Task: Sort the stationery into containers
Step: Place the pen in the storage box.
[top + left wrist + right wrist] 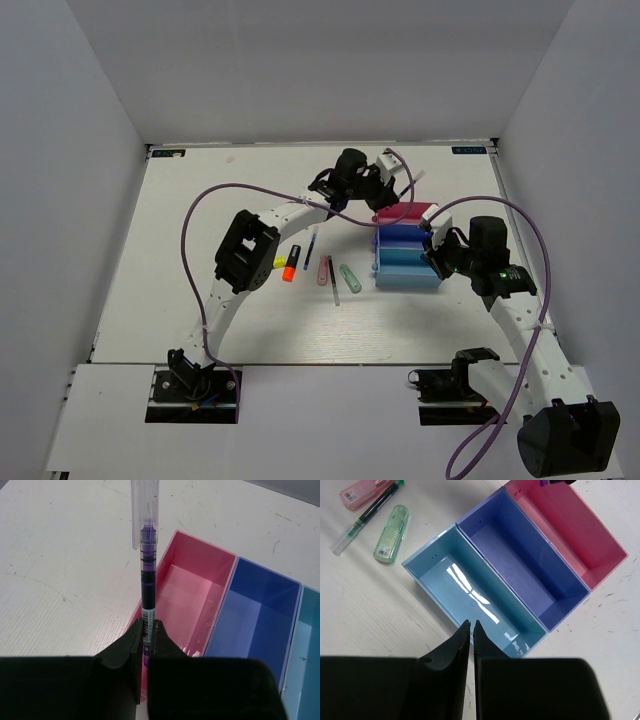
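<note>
Left gripper (146, 628) clamps a purple pen (148, 580) over the pink tray (200, 551) rim, mid-frame. Right gripper (471, 626) is nearly closed, empty. Next, probably release inside.

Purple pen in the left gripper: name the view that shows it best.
Left wrist: the purple pen fills the frame, clamped by the left gripper, by the pink tray. Top external shows a pale sliver; right wrist only its purple tip.

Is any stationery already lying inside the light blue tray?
No, the right wrist view shows the floor of the light blue tray bare, with only a glare of light on it.
</note>
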Robot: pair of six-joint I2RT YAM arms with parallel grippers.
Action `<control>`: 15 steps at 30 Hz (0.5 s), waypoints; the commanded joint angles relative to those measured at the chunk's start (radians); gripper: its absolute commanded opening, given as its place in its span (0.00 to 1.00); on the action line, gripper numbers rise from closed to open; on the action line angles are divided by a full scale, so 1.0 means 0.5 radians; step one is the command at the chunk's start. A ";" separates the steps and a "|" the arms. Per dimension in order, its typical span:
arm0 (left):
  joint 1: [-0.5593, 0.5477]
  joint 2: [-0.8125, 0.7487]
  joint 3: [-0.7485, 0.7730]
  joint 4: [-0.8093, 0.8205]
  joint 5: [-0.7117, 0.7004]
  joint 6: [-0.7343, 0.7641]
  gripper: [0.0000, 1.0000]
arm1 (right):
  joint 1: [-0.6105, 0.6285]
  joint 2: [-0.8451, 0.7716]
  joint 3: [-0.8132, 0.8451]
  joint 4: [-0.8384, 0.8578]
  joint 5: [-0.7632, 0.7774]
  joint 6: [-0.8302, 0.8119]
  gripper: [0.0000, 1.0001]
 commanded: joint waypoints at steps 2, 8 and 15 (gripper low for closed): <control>-0.012 -0.044 -0.051 -0.013 -0.032 0.032 0.18 | 0.002 -0.041 0.051 0.036 0.001 -0.002 0.11; -0.012 -0.069 -0.121 -0.013 -0.042 0.014 0.33 | -0.001 -0.041 0.045 0.048 0.010 0.004 0.16; -0.018 -0.075 -0.088 -0.061 -0.069 0.017 0.59 | -0.002 -0.047 0.044 0.051 0.013 0.010 0.18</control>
